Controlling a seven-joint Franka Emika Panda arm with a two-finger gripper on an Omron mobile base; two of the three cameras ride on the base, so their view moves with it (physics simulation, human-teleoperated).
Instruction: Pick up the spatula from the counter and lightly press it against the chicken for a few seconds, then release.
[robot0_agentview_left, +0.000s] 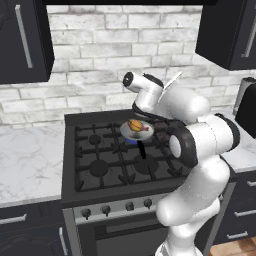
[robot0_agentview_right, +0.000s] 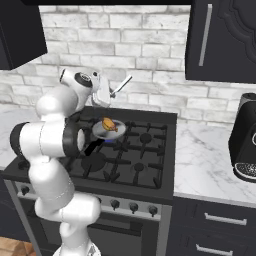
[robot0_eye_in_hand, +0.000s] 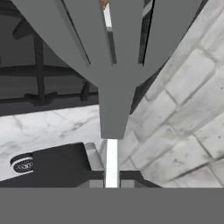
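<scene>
Holding the spatula (robot0_eye_in_hand: 124, 43), the gripper (robot0_eye_in_hand: 111, 184) is clamped on its handle, so the pick-up is done. Its blade points at the chicken (robot0_agentview_left: 135, 125) in the pan (robot0_agentview_left: 124, 131); I cannot tell if they touch. Pressing and letting go seem left.

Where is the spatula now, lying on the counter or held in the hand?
Held: the hand is shut on the spatula, gripping its white handle, blade out over the stove.

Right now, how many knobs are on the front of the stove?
At least 5, in a row along the stove's front: leftmost knob, second, third, fourth beside the robot arm, which hides the rest.
</scene>
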